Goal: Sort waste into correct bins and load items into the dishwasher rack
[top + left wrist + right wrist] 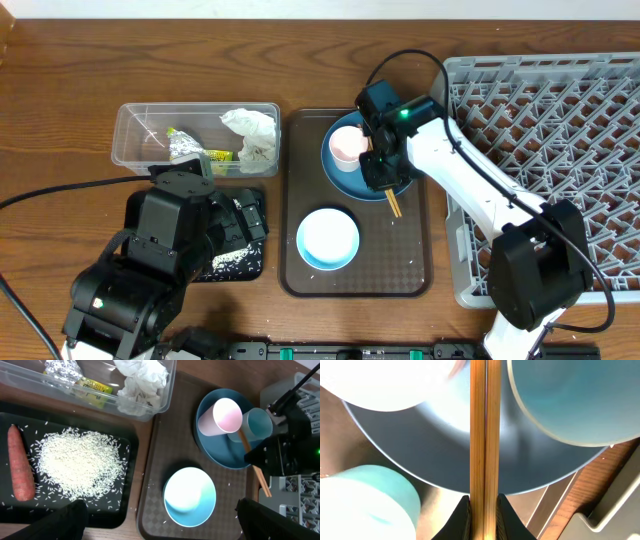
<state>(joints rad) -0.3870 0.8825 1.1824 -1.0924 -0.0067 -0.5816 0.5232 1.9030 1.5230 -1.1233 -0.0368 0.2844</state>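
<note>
My right gripper (385, 172) is shut on the pair of wooden chopsticks (485, 435), low over the dark blue plate (345, 182). The pink cup (348, 146) and the light blue cup (257, 425) lie on the plate. The pale blue bowl (328, 238) stands nearer the front on the brown tray (300, 200). My left gripper (160, 527) is open and empty, above the black tray (131, 440) that holds the rice (80, 462) and the carrot (20, 462). The clear tub (130, 140) holds the foil wrapper (185, 147) and the white paper (252, 135).
The grey rack (560, 130) fills the right side, its edge next to the brown tray. My left arm hides most of the black tray in the overhead view. A few rice grains lie scattered on the brown tray.
</note>
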